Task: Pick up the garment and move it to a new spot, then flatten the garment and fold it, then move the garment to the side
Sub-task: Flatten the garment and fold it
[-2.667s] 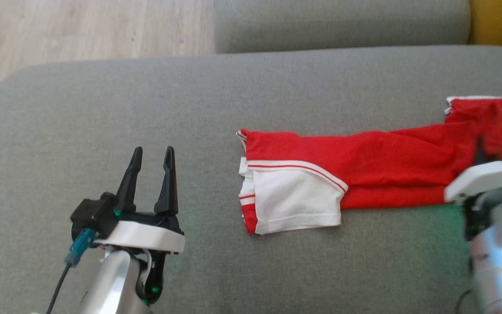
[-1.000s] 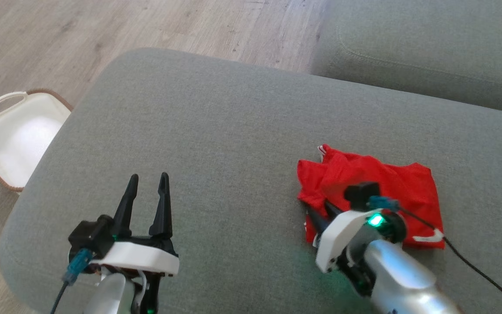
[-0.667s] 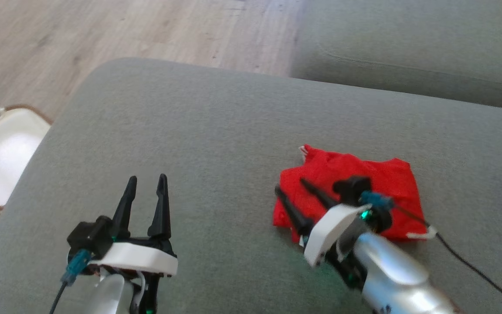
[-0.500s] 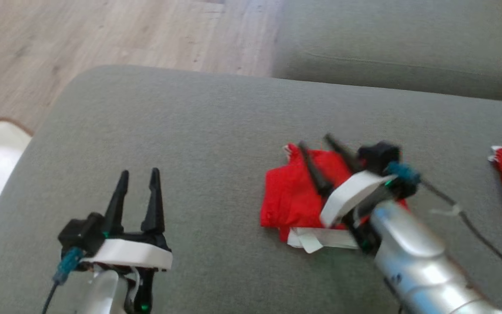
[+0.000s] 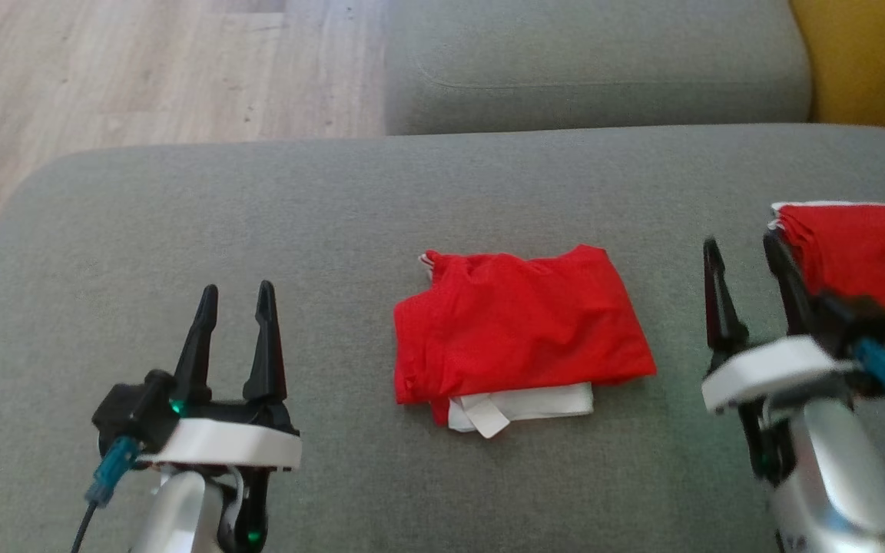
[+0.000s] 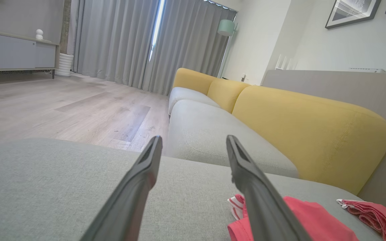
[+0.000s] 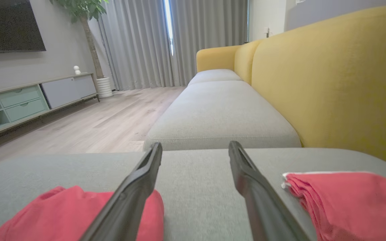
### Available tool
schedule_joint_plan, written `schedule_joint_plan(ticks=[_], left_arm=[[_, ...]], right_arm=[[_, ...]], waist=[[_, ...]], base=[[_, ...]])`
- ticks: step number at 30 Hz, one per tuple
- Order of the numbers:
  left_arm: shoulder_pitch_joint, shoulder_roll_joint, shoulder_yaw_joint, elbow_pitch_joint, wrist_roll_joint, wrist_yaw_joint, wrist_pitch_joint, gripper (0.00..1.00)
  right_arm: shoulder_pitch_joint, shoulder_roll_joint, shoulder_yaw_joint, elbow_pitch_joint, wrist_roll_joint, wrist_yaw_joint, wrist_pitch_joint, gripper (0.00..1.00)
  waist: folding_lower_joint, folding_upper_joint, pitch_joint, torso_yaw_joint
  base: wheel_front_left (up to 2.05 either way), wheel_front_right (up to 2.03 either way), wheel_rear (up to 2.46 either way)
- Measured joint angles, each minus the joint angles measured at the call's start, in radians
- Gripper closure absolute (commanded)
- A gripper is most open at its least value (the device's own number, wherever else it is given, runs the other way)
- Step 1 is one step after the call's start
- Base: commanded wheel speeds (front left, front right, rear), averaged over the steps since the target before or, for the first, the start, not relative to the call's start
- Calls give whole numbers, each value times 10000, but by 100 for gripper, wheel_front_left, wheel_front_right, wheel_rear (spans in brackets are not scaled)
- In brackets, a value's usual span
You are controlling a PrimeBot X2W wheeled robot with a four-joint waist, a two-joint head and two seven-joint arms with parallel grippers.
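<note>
The garment (image 5: pixel 519 326) is red with a white layer peeking out under its near edge, and it lies folded in the middle of the grey sofa cushion (image 5: pixel 258 200). Its near corner shows in the left wrist view (image 6: pixel 313 224), and its red bulk lies low on the left in the right wrist view (image 7: pixel 62 214). My left gripper (image 5: pixel 236 289) stands open to the garment's left, apart from it, with nothing between its fingers (image 6: pixel 194 138). My right gripper (image 5: pixel 742 241) stands open to the garment's right, clear of it, with only bare cushion between its fingers (image 7: pixel 195 144).
A second folded red cloth (image 5: pixel 865 253) lies at the cushion's right edge, just right of my right gripper (image 7: pixel 354 197). Another grey seat cushion (image 5: pixel 596 61) lies beyond, the yellow backrest (image 5: pixel 865 61) at far right, and wooden floor (image 5: pixel 143 69) at far left.
My right gripper opened, let go of the garment and drew back to its right. The garment stays folded on the cushion. The head camera turned, so the whole picture shifted. The left gripper stays open.
</note>
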Motion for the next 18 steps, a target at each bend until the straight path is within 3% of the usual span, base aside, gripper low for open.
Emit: schedule_joint_plan(ticks=[7,15,16,18], left_arm=[[423,-52,213,-153,405,-6,0,0],[444,-73,276,-203,453,-35,0,0],[421,-75,251,-203,451,-35,0,0],[353,-75,142,-213,435,-35,0,0]], right_arm=[[1503,495,-763,-1208,-401,0,0,0],[1725,569,-589,-1546,-374,0,0,0],[1711,571,-558,-1551,-353,0,2,100],[1678,573,-477,-1565,-403,0,63,100]], waist=[[0,0,193,-355],[0,0,391,-307],[0,0,427,-262],[0,0,512,-149]], base=[[0,0,0],[0,0,0],[0,0,0],[0,0,0]])
